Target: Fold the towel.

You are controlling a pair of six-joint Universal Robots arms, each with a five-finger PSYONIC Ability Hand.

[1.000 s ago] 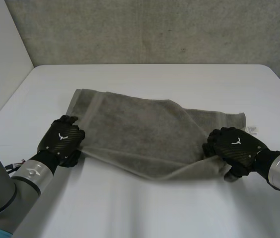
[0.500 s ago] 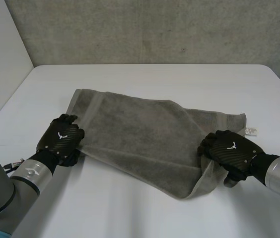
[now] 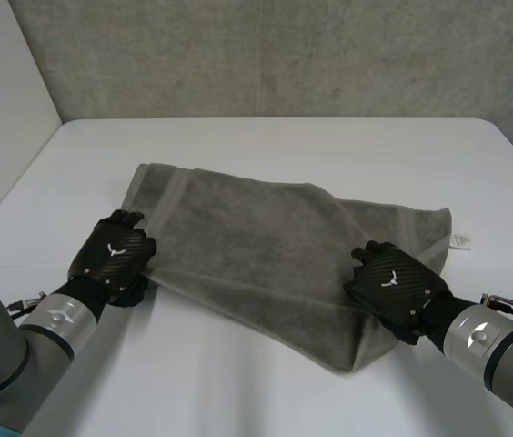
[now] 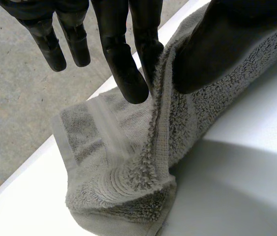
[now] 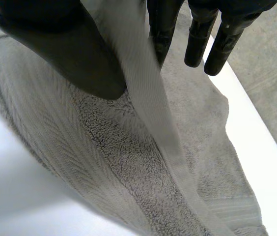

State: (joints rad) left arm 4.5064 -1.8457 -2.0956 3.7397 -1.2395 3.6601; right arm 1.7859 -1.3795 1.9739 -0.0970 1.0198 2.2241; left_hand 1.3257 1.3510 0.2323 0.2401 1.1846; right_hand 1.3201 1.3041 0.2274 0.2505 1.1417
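Towel: the grey towel [image 3: 256, 246] lies across the middle of the white table [image 3: 238, 382]. Its far-left corner is flat, its right part is already doubled into loose layers, and a small white tag [image 3: 459, 239] sticks out at its right end.
Left hand: the left hand [image 3: 113, 255] is at the towel's near-left edge. In the left wrist view the hem runs up between a finger and the thumb, so it is pinching the cloth, and the other fingers hang straight and free.
Right hand: the right hand [image 3: 391, 284] sits over the towel's near-right part. In the right wrist view the woven hem band rises between the thumb and the fingers, so this is a pinch too, with the cloth lifted off the table under the palm.
Step in hand: this looks like the first fold, with both hands holding the near edge to carry it over the body of the towel.
Layers under the right hand: how they lie is hard to tell, since the hand covers them.
Next move: it probably calls for both hands to travel together towards the far edge, level with each other so the cloth does not skew. They should let go only once edge meets edge. The right side looks bunched and may need smoothing.
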